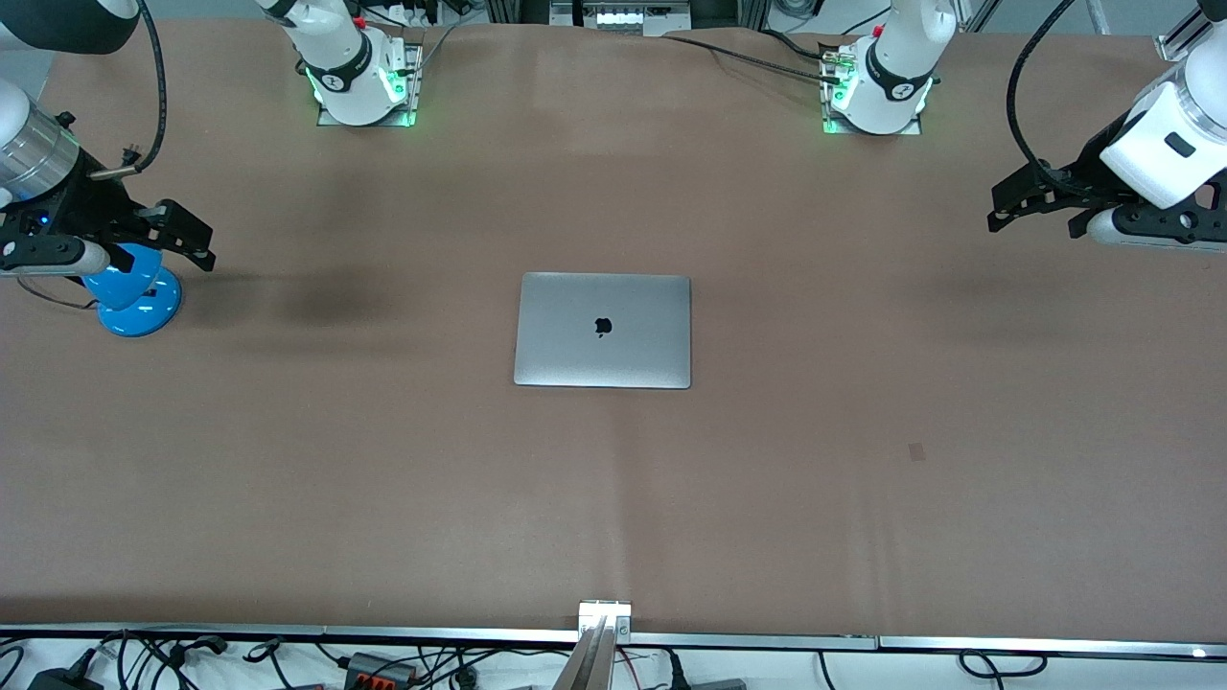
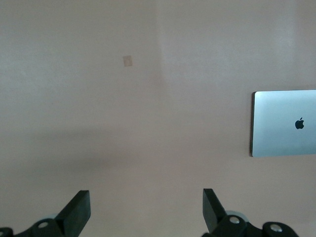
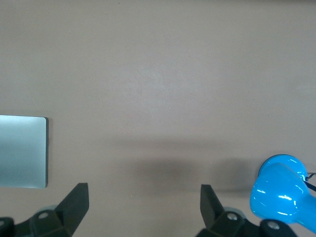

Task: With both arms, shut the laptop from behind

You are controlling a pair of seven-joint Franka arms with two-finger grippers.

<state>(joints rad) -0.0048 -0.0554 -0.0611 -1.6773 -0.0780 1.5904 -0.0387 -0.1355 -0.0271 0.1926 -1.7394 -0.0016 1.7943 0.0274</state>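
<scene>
Lowest in the front view among the things on the desk, the laptop lies mid-desk with its lid already flat down, long axis running from one arm's end to the other. It sits between the two pincers, well apart from each and about equally near. The left pincer and right pincer hang with fingers apart over their own ends, the right above a blue stand.

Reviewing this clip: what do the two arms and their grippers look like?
Both arms are white with black joint bands, black cables looping off them, and green lights glowing at their bases. Each ends in a black two-finger gripper: the left gripper under a white wrist block, the right gripper under a silvery cylindrical wrist.
</scene>
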